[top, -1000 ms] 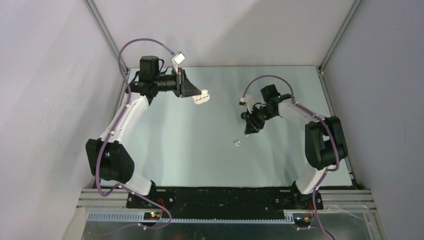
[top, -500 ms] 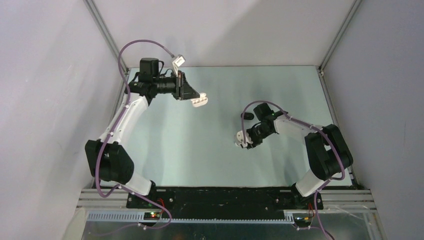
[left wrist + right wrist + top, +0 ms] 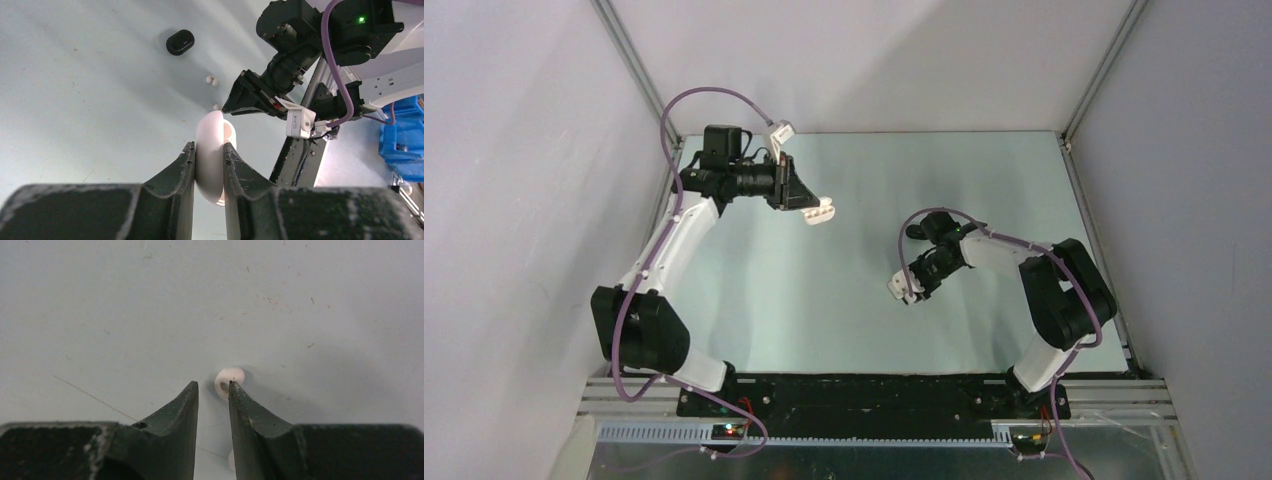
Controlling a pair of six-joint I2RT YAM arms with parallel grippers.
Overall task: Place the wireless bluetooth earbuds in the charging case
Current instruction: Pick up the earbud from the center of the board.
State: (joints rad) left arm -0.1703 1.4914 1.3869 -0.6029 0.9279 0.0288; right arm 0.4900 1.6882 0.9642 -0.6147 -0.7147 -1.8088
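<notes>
My left gripper (image 3: 816,208) is shut on a white charging case (image 3: 824,212), held above the far left of the table with its lid open; in the left wrist view the case (image 3: 210,127) sits between my fingers (image 3: 185,165). My right gripper (image 3: 912,296) is low over the table, jaws slightly apart with nothing between them (image 3: 212,385). A white earbud (image 3: 229,379) lies on the table by the right fingertip. A second white bud (image 3: 230,459) peeks from under that finger. No black buds show.
A black oval case (image 3: 915,231) lies closed on the table just behind my right wrist; it also shows in the left wrist view (image 3: 180,42). Grey walls enclose the table on three sides. A blue bin (image 3: 402,145) stands beyond the table edge.
My right arm has swung toward the near left and lowered onto the spot where a white earbud lay, now covering it from above. My left gripper with the case shifted slightly.
</notes>
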